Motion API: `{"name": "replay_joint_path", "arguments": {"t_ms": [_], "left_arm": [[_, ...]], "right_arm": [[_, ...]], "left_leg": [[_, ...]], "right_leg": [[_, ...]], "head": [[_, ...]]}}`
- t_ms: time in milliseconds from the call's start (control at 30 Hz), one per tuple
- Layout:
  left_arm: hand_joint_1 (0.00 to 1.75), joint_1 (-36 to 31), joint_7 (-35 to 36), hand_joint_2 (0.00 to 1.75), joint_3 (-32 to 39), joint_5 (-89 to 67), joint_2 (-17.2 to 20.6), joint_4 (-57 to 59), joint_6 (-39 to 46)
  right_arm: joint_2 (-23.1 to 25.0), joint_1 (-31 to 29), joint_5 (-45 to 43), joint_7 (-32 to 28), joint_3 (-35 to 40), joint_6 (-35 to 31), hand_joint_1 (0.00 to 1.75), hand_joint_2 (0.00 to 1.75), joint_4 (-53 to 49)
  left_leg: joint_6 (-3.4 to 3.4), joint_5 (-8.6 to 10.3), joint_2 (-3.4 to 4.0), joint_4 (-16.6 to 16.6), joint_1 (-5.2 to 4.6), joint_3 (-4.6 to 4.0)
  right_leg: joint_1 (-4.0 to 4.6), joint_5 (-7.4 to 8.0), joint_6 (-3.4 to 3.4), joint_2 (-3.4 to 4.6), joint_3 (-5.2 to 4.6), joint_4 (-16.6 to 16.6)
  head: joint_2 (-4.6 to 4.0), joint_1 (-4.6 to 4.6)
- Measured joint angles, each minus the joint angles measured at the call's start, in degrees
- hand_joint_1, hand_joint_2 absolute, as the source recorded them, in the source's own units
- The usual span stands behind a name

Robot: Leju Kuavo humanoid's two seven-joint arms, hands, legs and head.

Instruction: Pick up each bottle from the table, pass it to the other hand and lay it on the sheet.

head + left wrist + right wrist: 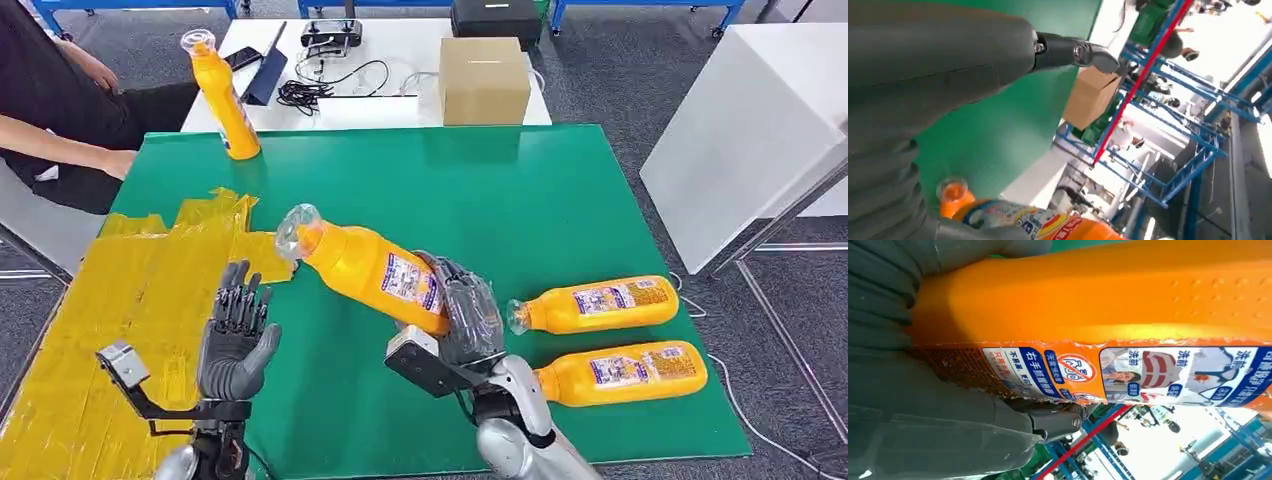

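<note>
Overhead, right hand (468,318) clamped round orange bottle (370,268) held tilted above green table (560,190), left hand (236,335) empty, fingers apart beside yellow sheet (130,300), right wrist view close on the bottle's label (1128,372).

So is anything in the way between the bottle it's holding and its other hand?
Nothing visible is. The right hand holds the bottle tilted, cap end toward the open left hand, with just open space over the yellow sheet between them.
</note>
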Motion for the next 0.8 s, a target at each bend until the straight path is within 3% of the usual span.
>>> {"name": "replay_joint_path", "arguments": {"t_ms": [167,500,800], "left_arm": [[0.0,-1.4,1.0,1.75,-1.5,1.5,0.1,0.4,-4.3],[0.0,-1.8,3.7,1.75,-1.3,12.0,1.1,2.1,-18.1],[0.0,-1.6,4.4,1.75,0.0,13.7,1.7,3.2,-21.4]], "right_arm": [[2.1,-4.0,-1.2,2.8,5.1,11.7,1.75,1.75,3.8],[3.8,-8.2,-2.9,3.6,12.9,15.3,1.75,1.75,7.9],[3.8,-9.6,-3.4,3.3,14.6,17.6,1.75,1.75,9.0]], "left_leg": [[0.0,0.01,0.05,0.0,0.04,0.03],[-0.01,0.01,-0.02,0.0,0.06,-0.03],[-0.01,0.01,-0.01,0.0,0.06,-0.02]], "right_leg": [[0.03,0.01,-0.01,0.02,0.01,0.0],[0.04,0.0,-0.01,-0.02,-0.02,0.0],[0.05,0.0,-0.01,-0.01,-0.02,0.0]], "head": [[0.0,0.0],[0.0,0.0],[0.0,-0.02]]}}
